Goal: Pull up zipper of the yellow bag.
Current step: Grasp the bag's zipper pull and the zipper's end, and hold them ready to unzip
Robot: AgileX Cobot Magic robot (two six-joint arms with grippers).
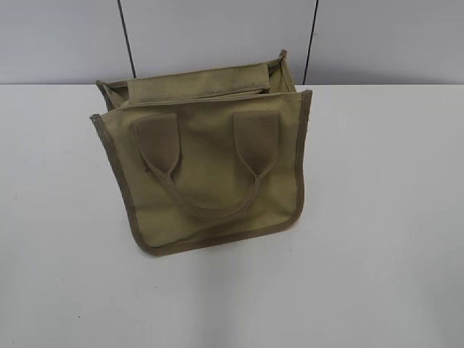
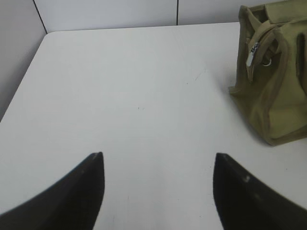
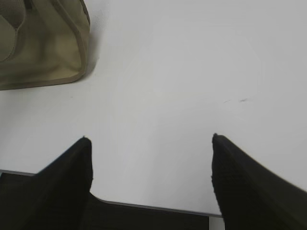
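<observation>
Sitting well ahead-right of left gripper (image 2: 158,158): yellow bag (image 2: 273,76), zipper (image 2: 251,55) | both grippers spread, empty

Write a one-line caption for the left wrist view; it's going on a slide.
Open left claw hovers over the white table, apart from the yellow bag whose silver zipper pull shows on its side.

White table (image 1: 391,217) fills the foreground, matte and pale | grey panelled wall (image 1: 217,36) rises behind it, split by two dark vertical seams | side wall panel (image 2: 17,52) borders the table's edge in the left wrist view | small dark scuff (image 3: 237,100) marks the tabletop in the right wrist view
</observation>
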